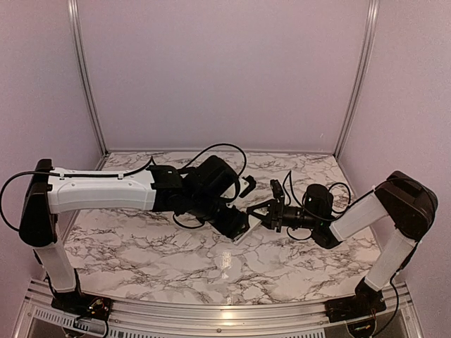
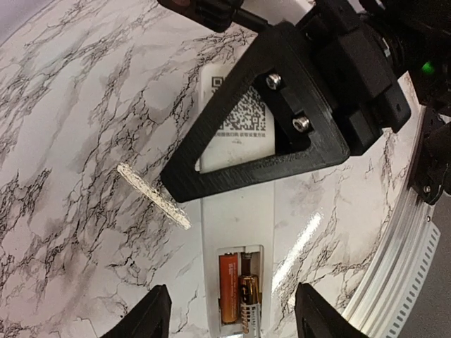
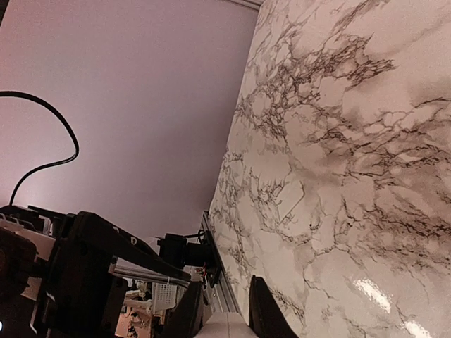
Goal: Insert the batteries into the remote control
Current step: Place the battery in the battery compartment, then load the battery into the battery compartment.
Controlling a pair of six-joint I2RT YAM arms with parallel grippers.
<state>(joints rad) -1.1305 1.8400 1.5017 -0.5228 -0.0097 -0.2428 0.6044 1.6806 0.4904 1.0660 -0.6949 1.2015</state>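
The remote control [image 2: 237, 218] is a slim white bar, back face up, with a QR label. Its battery bay is open and holds two batteries side by side, one orange [image 2: 227, 285], one dark and gold [image 2: 248, 294]. My right gripper [image 3: 227, 313] is shut on the remote's end [image 3: 229, 327]; one of its black triangular fingers [image 2: 261, 134] crosses the remote in the left wrist view. My left gripper [image 2: 236, 320] is open, its fingertips wide apart either side of the bay end, not touching it. In the top view both grippers [image 1: 236, 227] [image 1: 259, 215] meet at the remote [image 1: 244, 233] mid-table.
A thin white streak of glare lies on the marble table [image 1: 141, 246] just left of the remote. The metal rail of the table's near edge [image 2: 394, 260] runs to the right. Pink walls enclose the back and sides.
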